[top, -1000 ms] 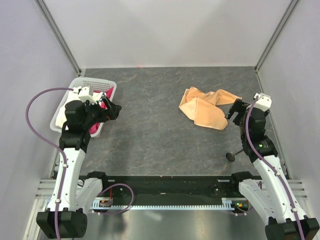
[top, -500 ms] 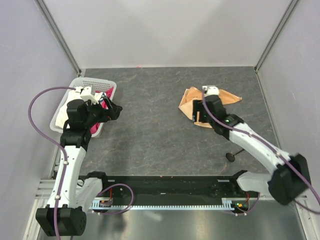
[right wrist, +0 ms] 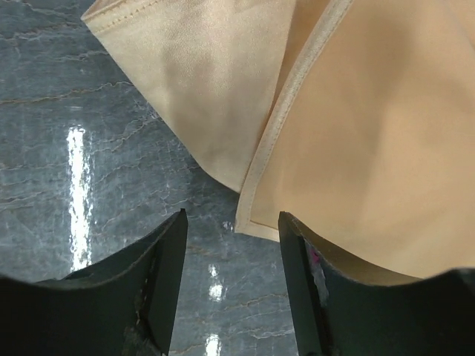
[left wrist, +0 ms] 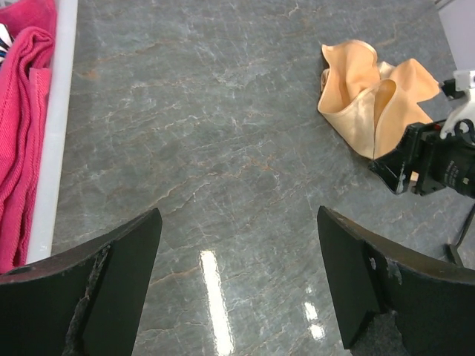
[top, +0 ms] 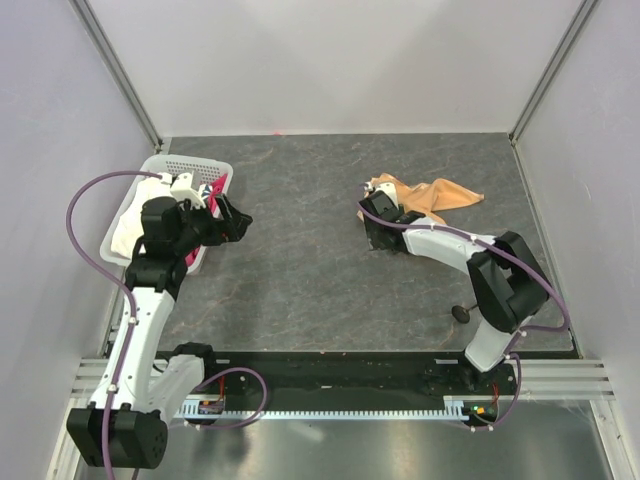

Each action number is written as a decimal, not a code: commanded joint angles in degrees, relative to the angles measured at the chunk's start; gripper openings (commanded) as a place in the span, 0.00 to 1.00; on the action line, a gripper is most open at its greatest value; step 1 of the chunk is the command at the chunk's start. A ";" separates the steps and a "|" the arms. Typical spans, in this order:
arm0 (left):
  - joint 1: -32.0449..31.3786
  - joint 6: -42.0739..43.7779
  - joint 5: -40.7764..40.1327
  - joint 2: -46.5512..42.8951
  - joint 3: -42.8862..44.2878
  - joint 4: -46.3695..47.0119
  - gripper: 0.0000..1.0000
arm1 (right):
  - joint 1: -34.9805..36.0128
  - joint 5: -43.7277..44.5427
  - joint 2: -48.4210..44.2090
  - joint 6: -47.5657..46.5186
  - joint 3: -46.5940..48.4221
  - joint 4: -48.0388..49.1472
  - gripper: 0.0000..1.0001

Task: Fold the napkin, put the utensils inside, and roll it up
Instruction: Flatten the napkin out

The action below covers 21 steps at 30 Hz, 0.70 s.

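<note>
The peach-tan napkin [top: 432, 196] lies crumpled on the dark table at the back right; it also shows in the left wrist view [left wrist: 365, 100]. My right gripper [top: 380, 236] is open and low at the napkin's near-left edge. In the right wrist view the napkin [right wrist: 349, 119] fills the upper right, and its hemmed corner [right wrist: 257, 219] lies between the open jaws of my right gripper [right wrist: 233, 248], not gripped. A small black spoon [top: 462, 312] lies near the front right. My left gripper [top: 236, 219] [left wrist: 237, 274] is open and empty, above the table beside the basket.
A white basket [top: 192, 166] stands at the far left, holding a pink-red cloth [left wrist: 22, 133] and a white cloth [top: 128, 228]. Its white rim [left wrist: 55, 141] shows in the left wrist view. Grey walls enclose the table on three sides.
My right arm has swung from the table's right side leftward across the napkin and come down at its near-left edge. My left gripper has shifted slightly right.
</note>
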 commanded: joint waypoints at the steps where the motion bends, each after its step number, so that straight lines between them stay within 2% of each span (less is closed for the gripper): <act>1: -0.48 0.84 0.77 0.61 1.36 -0.52 0.93 | 0.41 3.07 2.94 -0.11 3.26 -0.52 0.59; 17: -1.01 0.67 0.51 1.31 1.28 -0.70 0.93 | 0.68 10.01 9.71 -0.81 4.84 -1.57 0.40; 20: -1.01 0.67 0.51 1.40 1.19 -0.70 0.93 | 0.68 10.10 10.68 -1.16 5.11 -1.66 0.30; 21: -1.01 0.58 0.42 1.22 1.28 -0.70 0.93 | 0.59 10.10 10.68 -1.16 5.02 -1.66 0.24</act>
